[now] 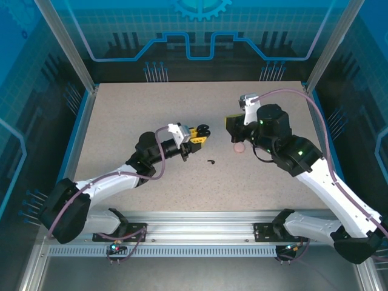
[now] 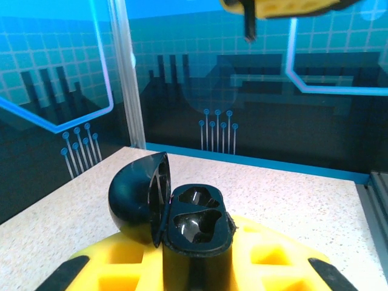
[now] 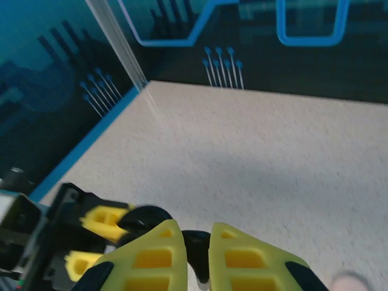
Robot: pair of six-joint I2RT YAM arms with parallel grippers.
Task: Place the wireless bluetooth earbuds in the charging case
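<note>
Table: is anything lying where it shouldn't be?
Yes. A tiny black earbud lies loose on the table, apart from the open black case, whose two pockets sit empty. A small pale pink thing lies nearby too.

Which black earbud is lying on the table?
The black earbud lying by itself on the table, near the middle. The other earbud hangs pinched in the right gripper, to the right of the open case.

Blue circuit-print wall panels (image 1: 200, 36) are enclosing the speckled beige desk (image 1: 151, 109). 2 aluminium posts (image 1: 66, 45) are standing at its far corners. A slotted aluminium rail (image 1: 200, 233) is running along its near edge.
</note>
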